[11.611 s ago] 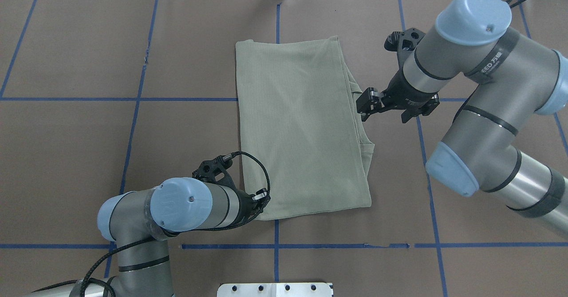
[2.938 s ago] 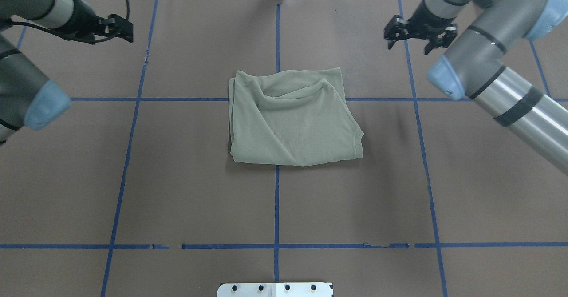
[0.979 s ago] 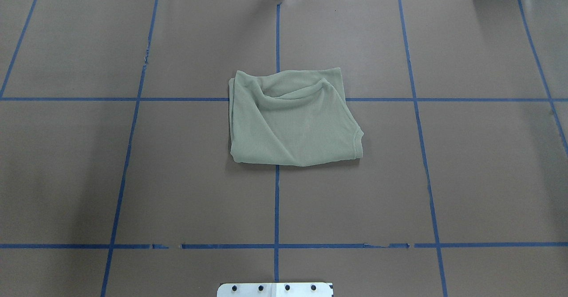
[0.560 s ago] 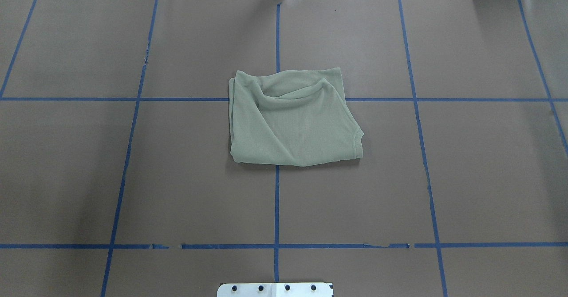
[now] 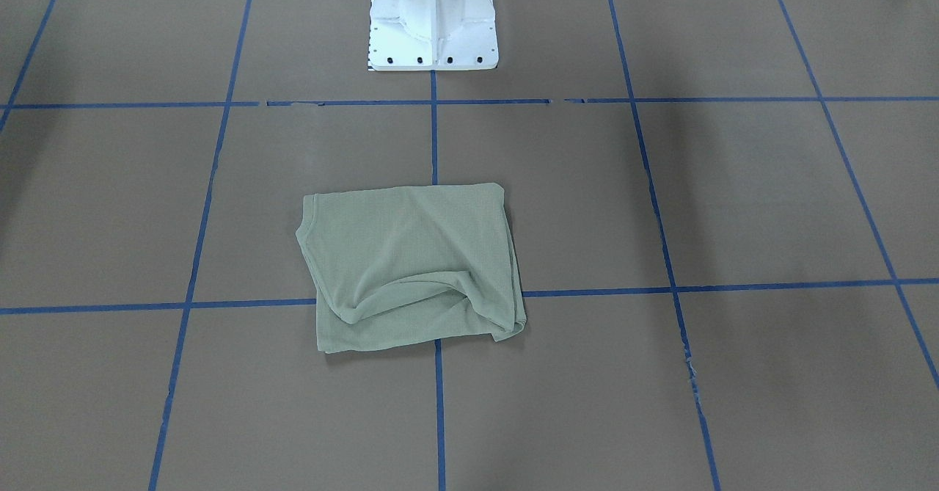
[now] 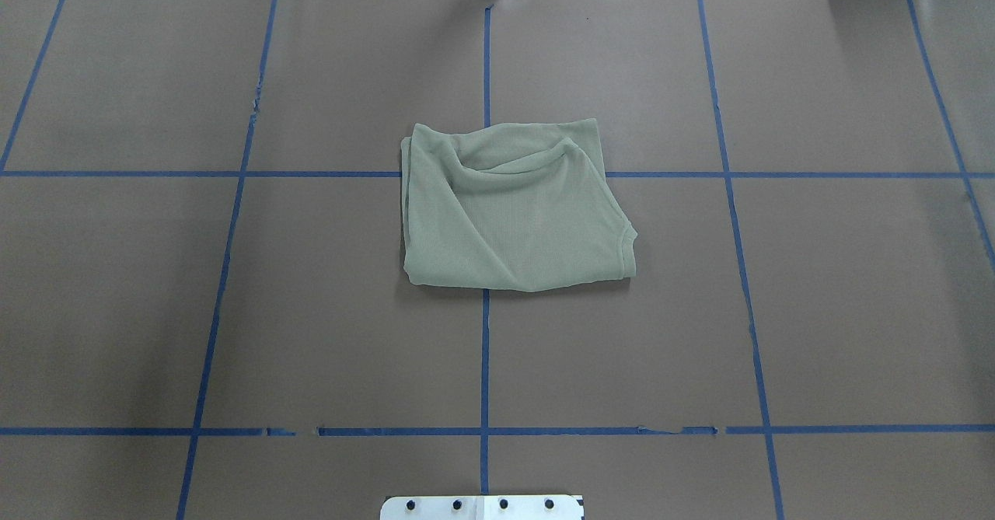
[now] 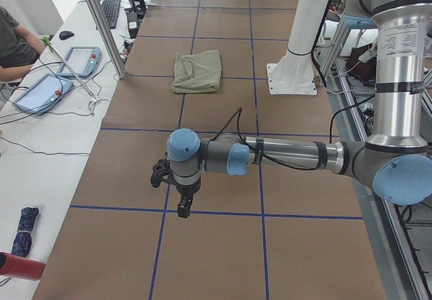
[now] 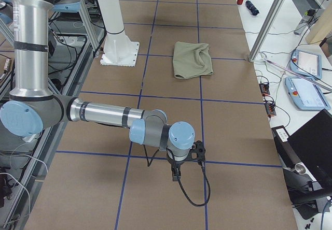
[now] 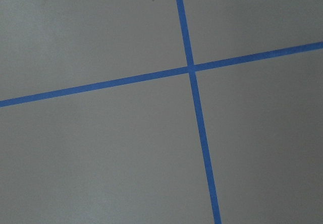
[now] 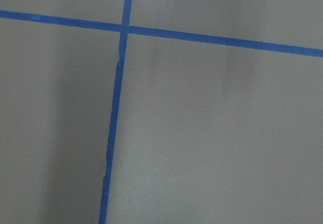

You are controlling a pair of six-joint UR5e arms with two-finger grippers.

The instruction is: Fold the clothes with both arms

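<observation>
The clothes, one sage-green shirt point(image 6: 513, 209), lie folded into a rumpled rectangle at the table's centre, with a crease near the far edge and nothing touching them point(image 5: 414, 263). Neither arm shows in the overhead or front views. In the exterior left view my left gripper point(image 7: 182, 210) hangs fingers-down over bare table, far from the shirt point(image 7: 198, 70). In the exterior right view my right gripper point(image 8: 175, 176) hangs likewise at the other end, away from the shirt point(image 8: 192, 59). I cannot tell whether either is open or shut. Both wrist views show only brown table and blue tape.
The white base pedestal point(image 5: 433, 14) stands at the robot's side of the table. Blue tape lines grid the brown surface. A side bench holds tablets point(image 7: 81, 60) and a seated person point(image 7: 13, 40); a metal post point(image 7: 101, 23) rises at the table's edge.
The shirt went from a long fold to a shorter bundle, and both arms left the overhead view. Nothing but my right gripper has moved in the last second.
</observation>
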